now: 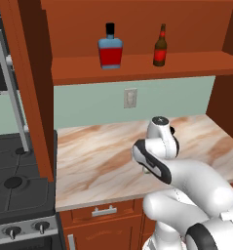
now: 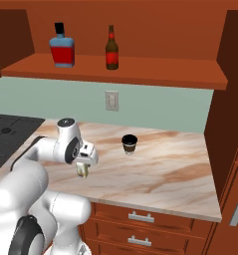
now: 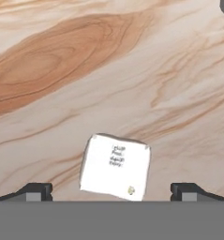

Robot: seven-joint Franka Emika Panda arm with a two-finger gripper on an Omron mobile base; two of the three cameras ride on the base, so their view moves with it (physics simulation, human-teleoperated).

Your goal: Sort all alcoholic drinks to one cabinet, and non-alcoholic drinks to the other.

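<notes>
Both alcoholic drinks already up on the cabinet shelf (image 1: pixel 137 66): squat red bottle (image 1: pixel 110 47) with pale-blue shoulders and black cap toward the left, slim brown bottle (image 1: pixel 160 47) with red label a little to its right, both upright and apart from each other. Looks like that half of the sort finished, judging by how they stand.

Non-alcoholic half still open. Dark-brown cup (image 2: pixel 129 144) with black lid upright on the marble desk (image 2: pixel 165 169), below the wall outlet (image 2: pixel 112 100), well clear of any shelf. Cream-white carton (image 3: pixel 115 166) also on the desk, seen from above in the hand view, lying between the two dark fingertips (image 3: pixel 36 191) but touching neither.

Pincer (image 2: pixel 82 171) hanging low over the desk beside the cup, pointed down, jaws spread wide and gripping nothing; carton directly underneath in the right base view, mostly in plain sight.

Second cabinet out of frame, so no telling from here what is inside it. Likely step in hand: lowering onto the carton for a grasp. Left after that, by judgement: carrying carton to the other cabinet, then the same for the cup.
</notes>
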